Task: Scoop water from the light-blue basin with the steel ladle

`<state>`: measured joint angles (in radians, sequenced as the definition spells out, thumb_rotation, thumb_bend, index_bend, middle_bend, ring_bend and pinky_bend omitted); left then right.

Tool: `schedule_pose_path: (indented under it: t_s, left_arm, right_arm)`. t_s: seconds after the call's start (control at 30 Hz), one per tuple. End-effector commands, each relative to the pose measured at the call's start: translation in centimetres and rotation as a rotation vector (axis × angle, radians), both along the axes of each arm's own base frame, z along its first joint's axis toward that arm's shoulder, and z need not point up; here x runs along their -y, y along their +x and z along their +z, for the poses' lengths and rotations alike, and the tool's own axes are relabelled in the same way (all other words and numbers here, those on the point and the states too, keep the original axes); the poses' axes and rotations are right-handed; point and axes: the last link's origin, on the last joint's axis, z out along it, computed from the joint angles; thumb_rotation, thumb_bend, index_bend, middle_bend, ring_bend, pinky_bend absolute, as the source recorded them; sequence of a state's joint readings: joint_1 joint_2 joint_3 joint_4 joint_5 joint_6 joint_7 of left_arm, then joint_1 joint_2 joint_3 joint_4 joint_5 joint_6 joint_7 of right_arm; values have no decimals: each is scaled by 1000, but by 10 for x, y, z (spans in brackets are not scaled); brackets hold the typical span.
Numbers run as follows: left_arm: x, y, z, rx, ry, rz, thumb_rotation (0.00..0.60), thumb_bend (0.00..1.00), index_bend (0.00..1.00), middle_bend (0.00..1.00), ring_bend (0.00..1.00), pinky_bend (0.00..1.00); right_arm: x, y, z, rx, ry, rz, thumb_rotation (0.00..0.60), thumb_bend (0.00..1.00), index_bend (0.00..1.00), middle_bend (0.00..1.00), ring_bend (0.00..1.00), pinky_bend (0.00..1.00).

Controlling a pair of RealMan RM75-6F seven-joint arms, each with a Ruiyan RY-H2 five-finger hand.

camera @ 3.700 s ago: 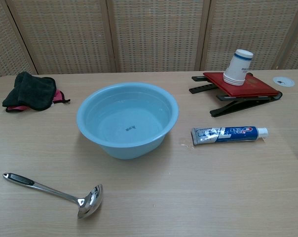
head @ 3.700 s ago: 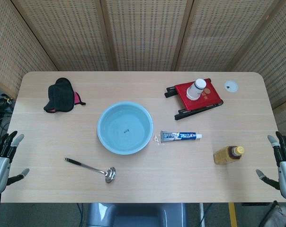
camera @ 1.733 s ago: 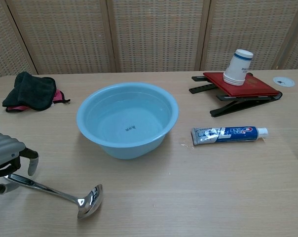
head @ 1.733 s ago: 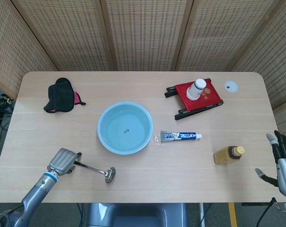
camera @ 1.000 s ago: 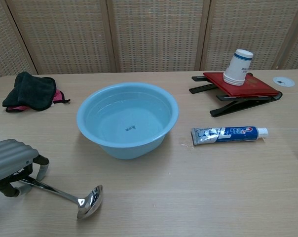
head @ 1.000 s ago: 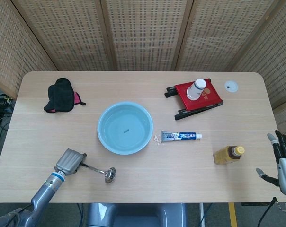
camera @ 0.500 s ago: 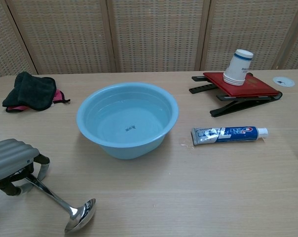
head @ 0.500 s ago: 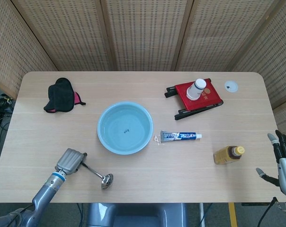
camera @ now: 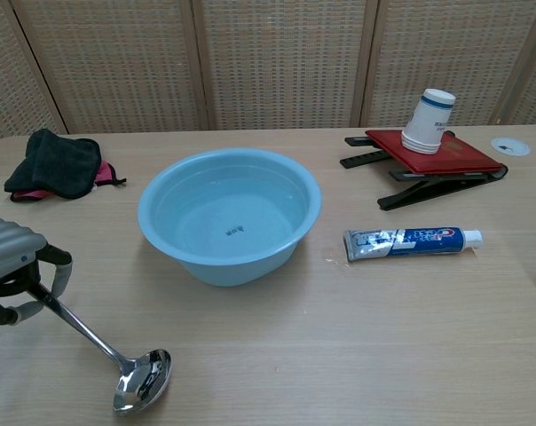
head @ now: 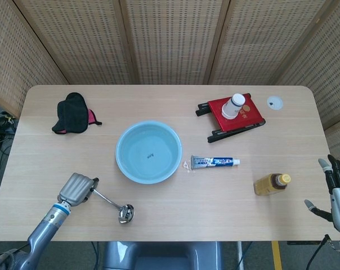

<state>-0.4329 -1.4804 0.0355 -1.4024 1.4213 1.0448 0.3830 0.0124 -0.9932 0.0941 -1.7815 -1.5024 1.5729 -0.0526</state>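
- Left hand (head: 77, 189): positioned at the near-left part of the wooden table (head: 175, 219); fingers clenched around the handle end of the steel ladle (head: 109, 203); in the chest view the curled fingers (camera: 53, 266) wrap the handle directly.
- Steel ladle: handle runs from the left hand diagonally toward the near edge; bowl (camera: 142, 381) sits low at the table surface, opening facing up; whether the bowl touches the table cannot be determined; the ladle is outside the basin, on its near-left side.
- Light-blue basin (head: 148, 152): upright at centre-left of the table; contains clear water, with a small dark mark visible on the bottom; apart from the ladle.
- Right hand (head: 338, 190): at the far right edge of the head view, beyond the table edge; fingers spread and released, grasping nothing; outside the chest view.
- Toothpaste tube (head: 214, 162): lying flat just to the right of the basin; cap end pointing right.
- Amber bottle (head: 272, 183): standing upright near the right edge, yellow cap on top.
- Red stand (head: 233, 116): black-legged, at the far right of the table; a white cup (camera: 428, 121) rests inverted on it.
- Black cloth (head: 72, 112): bunched at the far left, with a pink item partly showing beneath it.
- White disc (head: 274, 102): set in the far-right corner of the table.
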Motion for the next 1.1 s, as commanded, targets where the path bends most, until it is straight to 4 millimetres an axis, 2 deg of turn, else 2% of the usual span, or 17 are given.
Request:
schedule_pose_path:
  t_s: [0.03, 0.33, 0.57, 0.77, 0.8, 0.97, 1.1]
  left_arm:
    - [1, 5, 9, 16, 6, -15, 600, 573, 640, 879, 836, 981]
    - [2, 18, 22, 40, 15, -45, 600, 574, 653, 879, 836, 981]
    - [-4, 39, 33, 80, 24, -69, 600, 574, 663, 879, 836, 981]
    - [-33, 83, 63, 168, 61, -57, 600, 600, 671, 879, 836, 981]
    - [-52, 102, 78, 160, 117, -104, 600, 599, 672, 879, 836, 981]
    - [-83, 127, 90, 101, 137, -81, 600, 598, 675, 879, 836, 981]
    - [-105, 140, 86, 46, 147, -54, 600, 599, 685, 879, 836, 981]
  right_arm:
    - [0, 0, 0, -1, 0, 0, 600, 0, 0, 0, 0, 0]
    - [0, 0, -1, -3, 0, 0, 600, 0, 0, 0, 0, 0]
    - [0, 0, 0, -3, -4, -3, 600, 0, 0, 0, 0, 0]
    - [-1, 2, 0, -3, -6, 2, 600, 0, 0, 0, 0, 0]
    - [0, 2, 0, -6, -5, 4, 600, 0, 0, 0, 0, 0]
    - [1, 1, 0, -8, -10, -3, 600, 0, 0, 0, 0, 0]
    - [2, -1, 0, -9, -12, -10, 600, 0, 0, 0, 0, 0]
